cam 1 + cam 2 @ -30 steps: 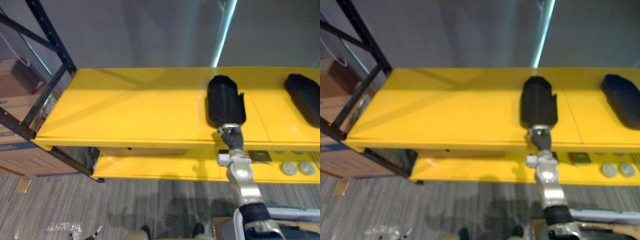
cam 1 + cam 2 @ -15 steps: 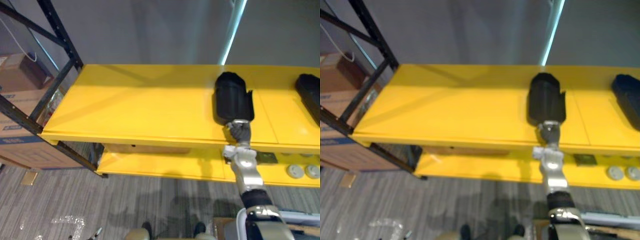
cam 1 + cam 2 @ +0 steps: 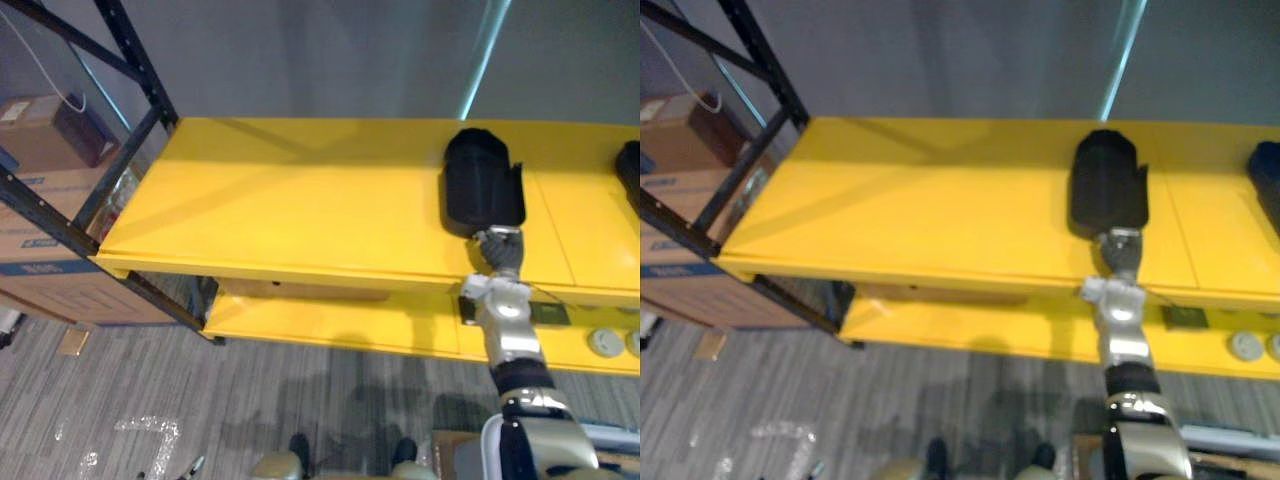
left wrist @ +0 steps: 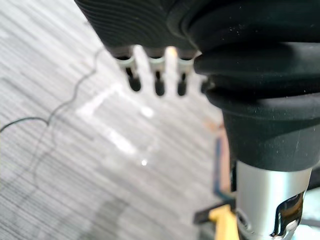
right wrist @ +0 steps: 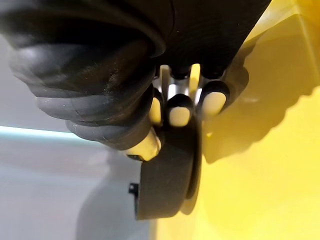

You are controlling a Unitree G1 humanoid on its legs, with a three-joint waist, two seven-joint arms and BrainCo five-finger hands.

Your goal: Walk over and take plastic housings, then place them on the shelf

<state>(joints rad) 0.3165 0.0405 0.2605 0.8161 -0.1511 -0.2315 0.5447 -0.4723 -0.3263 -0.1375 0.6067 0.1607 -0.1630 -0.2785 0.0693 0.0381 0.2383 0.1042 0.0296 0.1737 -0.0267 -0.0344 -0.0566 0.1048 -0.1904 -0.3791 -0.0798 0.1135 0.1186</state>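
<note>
On yellow shelf (image 3: 300,200), black housing (image 3: 483,185) in right hand (image 3: 498,249).

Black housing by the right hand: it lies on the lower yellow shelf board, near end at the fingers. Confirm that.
Not quite. The black housing lies on the upper yellow shelf board, not the lower one, as the left eye view shows. Its near end is indeed at the fingers of the right hand.

Right arm (image 3: 512,335) stretched forward, right hand (image 3: 500,252) with fingers and thumb curled on the near end of the black housing (image 3: 482,185); left hand (image 4: 157,75) hangs low, fingers relaxed and straight.
</note>
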